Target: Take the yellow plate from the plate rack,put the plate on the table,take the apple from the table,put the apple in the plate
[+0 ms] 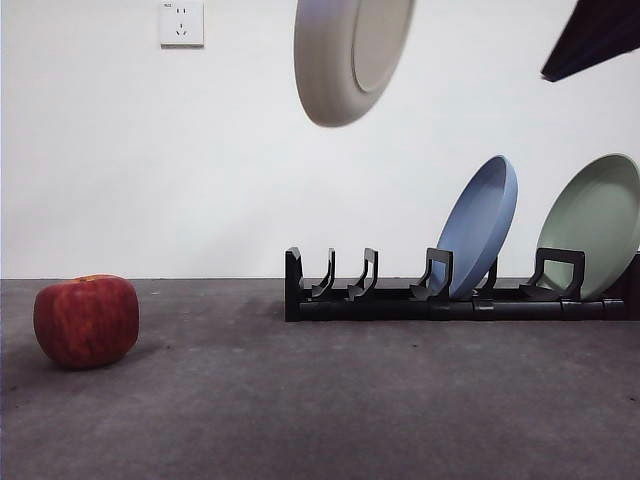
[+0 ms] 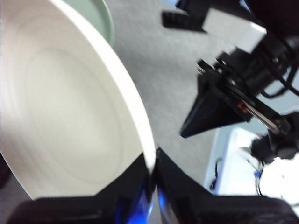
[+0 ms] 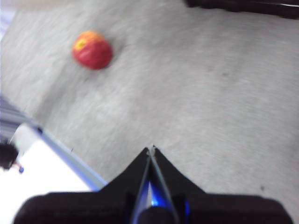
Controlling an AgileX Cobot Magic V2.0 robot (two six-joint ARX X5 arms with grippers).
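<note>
While the yellow plate (image 1: 352, 55) hangs high in the air, well above the desk (image 1: 320, 400) and up past the empty end of the plate rack (image 1: 400, 295), it is tilted steeply on edge, with its underside toward the front camera. The left gripper (image 2: 153, 170) pinches the plate's rim between its two black jaws; the left wrist view shows the cream inner face with a raised rim, matte and plain. The plate is wide and shallow, much wider than the apple (image 1: 86, 321).

The coming move looks to be setting the plate down, and the bare desk lies straight below it, between the rack and the apple. The plate would need to turn from near upright to flat as it comes down. The apple sits on the desk well off to one side of the rack, red with darker streaks and a yellowish patch on top.

The right gripper (image 3: 152, 151) hovers over open desk with its jaws pressed together, holding nothing. Its wrist view shows the apple (image 3: 92, 49) ahead and well apart from it. In the front view it shows only as a dark tip at the top corner. A blue plate (image 1: 482, 225) and a pale green plate (image 1: 595, 225) stand in the rack's far slots.
</note>
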